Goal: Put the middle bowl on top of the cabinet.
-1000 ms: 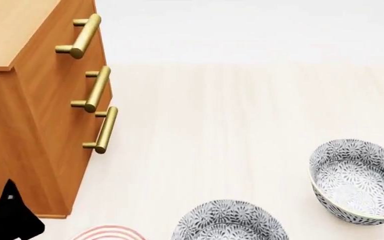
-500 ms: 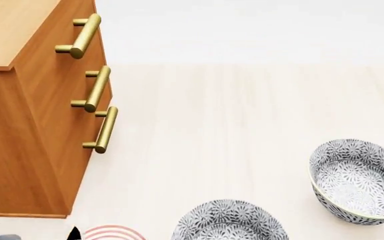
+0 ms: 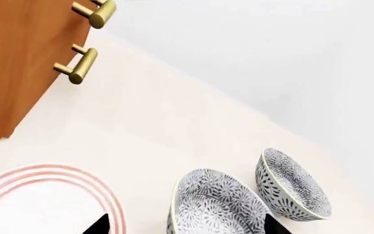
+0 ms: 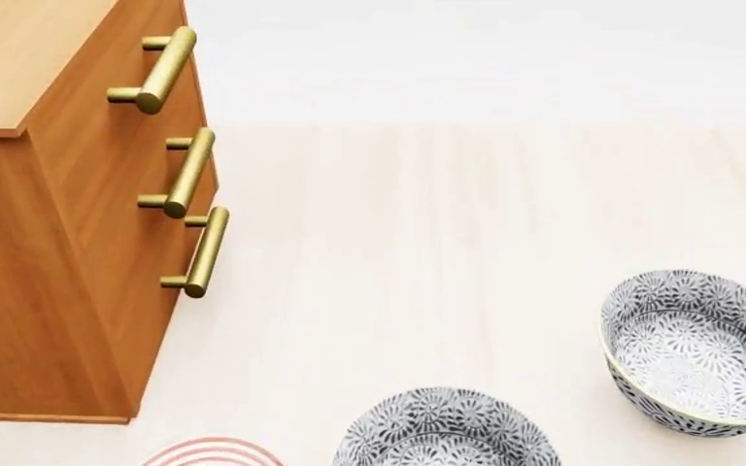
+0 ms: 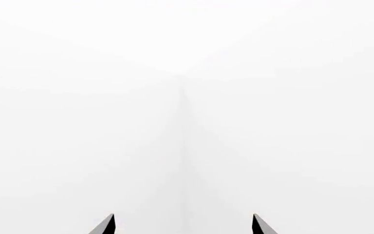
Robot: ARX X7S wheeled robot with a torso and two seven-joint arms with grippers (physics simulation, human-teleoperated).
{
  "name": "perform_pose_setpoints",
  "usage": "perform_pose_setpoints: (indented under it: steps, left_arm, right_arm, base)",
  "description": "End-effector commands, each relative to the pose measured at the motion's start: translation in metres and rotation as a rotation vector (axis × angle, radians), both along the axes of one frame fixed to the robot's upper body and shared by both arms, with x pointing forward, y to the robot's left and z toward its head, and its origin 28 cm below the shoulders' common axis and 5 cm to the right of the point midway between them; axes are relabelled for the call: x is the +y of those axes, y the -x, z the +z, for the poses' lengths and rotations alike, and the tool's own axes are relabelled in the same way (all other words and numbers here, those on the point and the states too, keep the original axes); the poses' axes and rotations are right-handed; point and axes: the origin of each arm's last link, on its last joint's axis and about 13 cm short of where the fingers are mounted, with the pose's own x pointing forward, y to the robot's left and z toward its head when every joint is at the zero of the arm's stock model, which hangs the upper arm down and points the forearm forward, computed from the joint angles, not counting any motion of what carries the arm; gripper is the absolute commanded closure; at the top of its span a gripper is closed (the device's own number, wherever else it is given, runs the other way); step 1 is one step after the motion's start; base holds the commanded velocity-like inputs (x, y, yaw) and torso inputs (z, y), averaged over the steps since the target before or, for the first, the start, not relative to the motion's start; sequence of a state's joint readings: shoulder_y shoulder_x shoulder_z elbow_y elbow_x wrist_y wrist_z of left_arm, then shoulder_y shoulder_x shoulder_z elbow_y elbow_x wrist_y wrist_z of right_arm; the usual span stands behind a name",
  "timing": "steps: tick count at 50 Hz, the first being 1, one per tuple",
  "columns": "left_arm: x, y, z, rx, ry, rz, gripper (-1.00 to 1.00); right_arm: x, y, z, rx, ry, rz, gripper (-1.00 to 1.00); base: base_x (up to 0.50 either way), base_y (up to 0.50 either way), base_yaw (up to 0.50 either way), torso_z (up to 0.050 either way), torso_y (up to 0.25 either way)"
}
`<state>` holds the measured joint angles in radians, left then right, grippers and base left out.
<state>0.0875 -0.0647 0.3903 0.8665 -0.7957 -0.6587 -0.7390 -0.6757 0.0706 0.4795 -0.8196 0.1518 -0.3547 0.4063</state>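
While my left gripper (image 3: 185, 225) hangs with its black fingertips (image 3: 99, 225) spread wide and holding nothing, I see the middle bowl (image 3: 216, 207), deep, ceramic, grey-and-white floral, on the pale wooden tabletop (image 4: 451, 243) between a red-striped white plate (image 3: 47, 200) and a matching bowl (image 3: 292, 185). The tall orange-brown cabinet (image 4: 50, 243) stands well apart. My right gripper (image 5: 183, 225) is likewise wide open, facing blank white.

Head view – high, looking down: cabinet (image 4: 62, 243) at 9 o'clock; left wrist shares it – right wrist faces blank white.
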Motion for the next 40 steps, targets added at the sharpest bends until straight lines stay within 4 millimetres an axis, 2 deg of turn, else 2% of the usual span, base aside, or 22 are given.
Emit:
perform_pose_setpoints:
  steps: [1,9,22,40]
  left_arm:
    - [-0.017,0.008,0.004,0.029,0.114,-0.098,-1.00]
    - [-0.026,-0.004,0.010,0.046,0.080,-0.044,-1.00]
    - [-0.031,-0.025,0.015,0.080,0.058,0.035,-1.00]
    - [-0.035,-0.037,-0.011,0.103,0.049,-0.002,-1.00]
  right_arm:
    - [0.002,-0.001,-0.001,0.004,0.003,0.018,-1.00]
    - [0.004,-0.009,-0.003,0.021,0.010,0.052,-1.00]
    - [0.000,-0.002,0.000,0.009,0.011,0.042,-1.00]
    - [0.000,0.003,0.005,-0.003,0.010,0.029,-1.00]
  base:
    - [0.00,0.00,0.00,0.000,0.000]
    - [0.00,0.00,0.00,0.000,0.000]
    - [0.00,0.00,0.00,0.000,0.000]
    - [0.00,0.00,0.00,0.000,0.000]
